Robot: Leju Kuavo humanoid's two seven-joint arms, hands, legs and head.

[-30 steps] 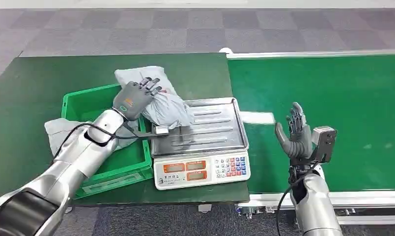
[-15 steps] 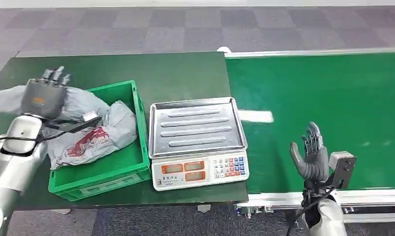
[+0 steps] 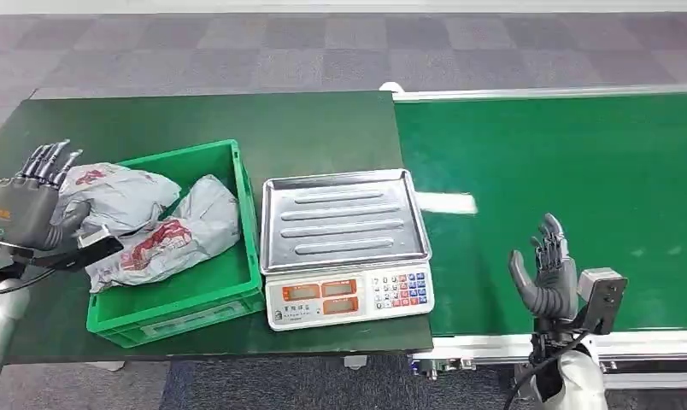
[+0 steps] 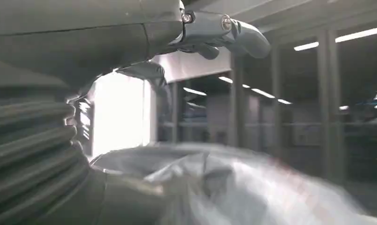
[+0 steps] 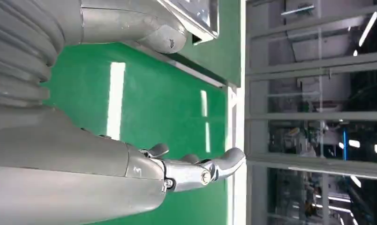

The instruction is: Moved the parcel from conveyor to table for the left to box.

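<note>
Grey carpet lay beyond the dark green worktop (image 3: 323, 128). You could see the parcel (image 3: 109, 195) at nine o'clock, draped over the far-left wall of the green box (image 3: 178, 303). Your left hand (image 3: 24, 209) rested beside it, fingers spread, holding nothing. Your right hand (image 3: 547, 278) stood spread above the conveyor (image 3: 579, 171). I judged the task was almost done; only getting that parcel fully into the box was left.

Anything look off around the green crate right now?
Yes: one grey parcel hangs over the green crate's left rim, half outside, beside the open left hand. The other parcel lies inside.
</note>
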